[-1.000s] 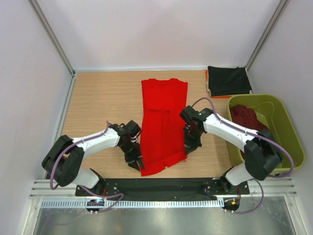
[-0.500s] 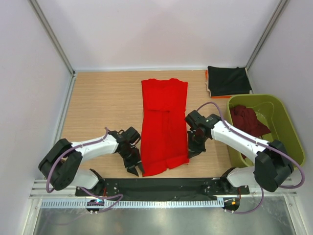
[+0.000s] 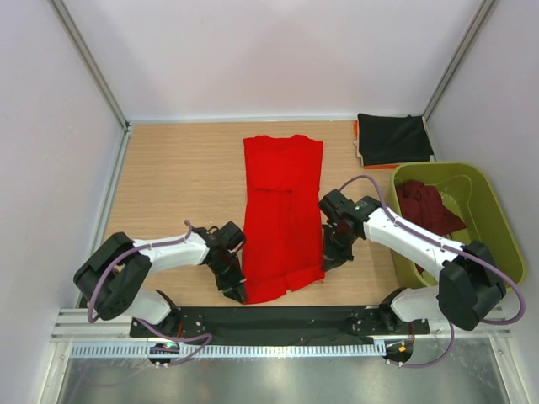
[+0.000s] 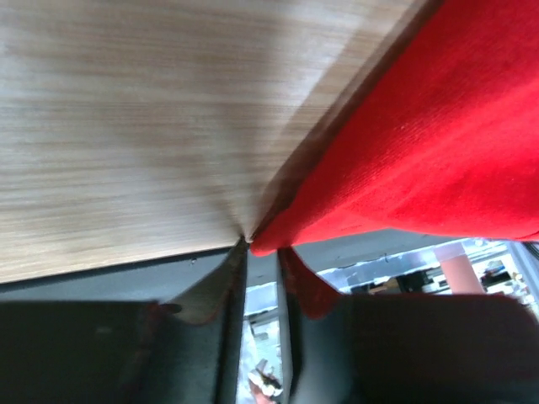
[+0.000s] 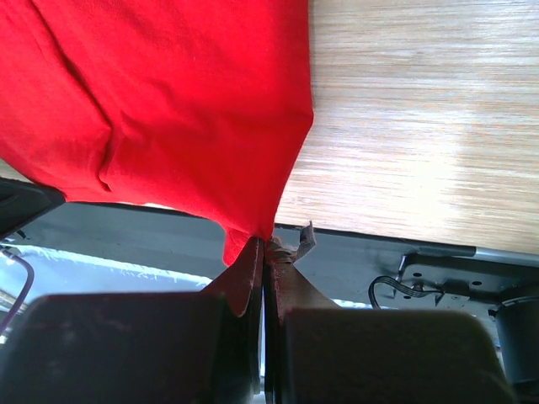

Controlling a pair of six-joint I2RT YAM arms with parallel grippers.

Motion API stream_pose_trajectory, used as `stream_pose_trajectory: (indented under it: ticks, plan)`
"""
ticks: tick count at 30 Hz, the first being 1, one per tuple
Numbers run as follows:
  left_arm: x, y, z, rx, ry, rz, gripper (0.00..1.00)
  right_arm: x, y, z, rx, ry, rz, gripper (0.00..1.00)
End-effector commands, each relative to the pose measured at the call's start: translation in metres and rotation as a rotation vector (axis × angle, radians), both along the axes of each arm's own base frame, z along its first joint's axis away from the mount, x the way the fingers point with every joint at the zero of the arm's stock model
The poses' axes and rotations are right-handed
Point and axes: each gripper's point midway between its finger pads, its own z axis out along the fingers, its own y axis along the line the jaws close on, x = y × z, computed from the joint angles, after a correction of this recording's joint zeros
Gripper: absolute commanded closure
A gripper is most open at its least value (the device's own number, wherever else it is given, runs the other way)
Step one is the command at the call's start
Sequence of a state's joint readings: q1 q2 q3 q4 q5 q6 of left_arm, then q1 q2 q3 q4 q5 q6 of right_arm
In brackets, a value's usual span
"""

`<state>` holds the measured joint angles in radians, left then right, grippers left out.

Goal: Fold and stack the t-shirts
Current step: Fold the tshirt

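**A:** The table (image 3: 168,185) is of light wood, with plain white walls (image 3: 278,59) on three sides. What lies on it?

**B:** In the middle lies the red t-shirt (image 3: 282,202). It is folded into a long narrow strip that runs from the far side toward the arm bases. The far part is flat on the wood, and the near end is a little uneven.

**A:** And the other shirts?

**B:** The black t-shirt (image 3: 394,139) lies folded in the far right corner of the table. The maroon t-shirt (image 3: 425,204) is crumpled inside the olive-green basket (image 3: 442,167). The basket stands at the right edge, just beside the black one.

**A:** Where is the left gripper (image 3: 236,290)?

**B:** It is low at the near left corner of the red strip. In its wrist view the jaws stand narrow, with only a thin gap between them, and the corner of the red cloth is caught at their tips. The cloth edge there is raised off the wood and throws a shadow under it.

**A:** And the right gripper (image 3: 327,257)?

**B:** It is at the right edge of the strip, close to the near end. Its jaws are pressed together and the red cloth is drawn to a point between them, so it pinches the shirt.

**A:** How far are they from the other two shirts?

**B:** Both grippers are well apart from the black and the maroon one.
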<state>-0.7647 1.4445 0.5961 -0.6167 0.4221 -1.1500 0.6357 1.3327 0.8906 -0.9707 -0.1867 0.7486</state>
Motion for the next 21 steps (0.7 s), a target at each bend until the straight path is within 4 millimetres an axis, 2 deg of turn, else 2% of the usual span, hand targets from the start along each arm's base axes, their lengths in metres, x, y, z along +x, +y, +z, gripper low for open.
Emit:
stream_pose_trajectory:
  ticks: [1, 3, 5, 8, 12, 16, 21]
  plan:
    - [0.006, -0.005, -0.001, -0.004, -0.031, -0.007, 0.82, 0.0, 0.005, 0.007, 0.041, -0.021, -0.011, 0.99]
    - [0.007, -0.006, 0.0, -0.005, -0.03, -0.009, 0.93, -0.001, 0.006, 0.007, 0.044, -0.019, -0.011, 0.99]
    - [0.008, -0.006, 0.002, -0.002, -0.036, -0.012, 0.99, -0.003, 0.003, 0.004, 0.028, -0.01, -0.024, 0.99]
    - [0.013, -0.006, 0.009, 0.01, -0.058, -0.017, 1.0, -0.008, 0.0, 0.003, 0.002, 0.003, -0.02, 0.99]
    - [0.017, -0.005, 0.026, 0.017, -0.076, -0.021, 1.0, -0.01, -0.001, 0.013, -0.002, -0.018, -0.007, 0.99]
    - [0.032, -0.011, 0.049, 0.015, -0.126, -0.027, 1.0, -0.006, -0.001, 0.025, -0.001, -0.043, -0.002, 0.99]
    - [0.05, -0.018, 0.064, -0.039, -0.129, 0.014, 1.0, 0.004, 0.001, 0.027, -0.022, -0.059, 0.016, 0.99]
